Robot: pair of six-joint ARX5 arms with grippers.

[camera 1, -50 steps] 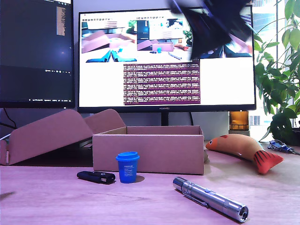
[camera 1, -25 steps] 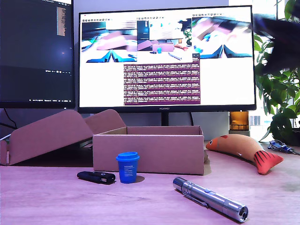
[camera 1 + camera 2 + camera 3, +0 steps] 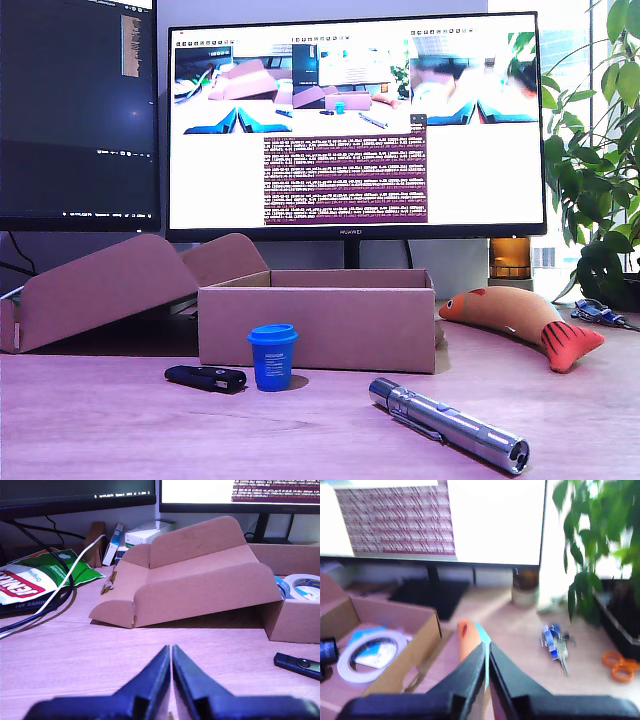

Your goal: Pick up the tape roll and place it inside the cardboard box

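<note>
tape roll (image 3: 370,655) in cardboard box (image 3: 415,645), clear of second claw (image 3: 487,650)

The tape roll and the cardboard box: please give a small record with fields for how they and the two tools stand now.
tape roll: lying flat inside the box
cardboard box: open top, upright on the desk
first tool: shut, holding nothing, low over the desk
second tool: shut, holding nothing, beside the box
exterior view: no arm visible
task state: looks finished
</note>
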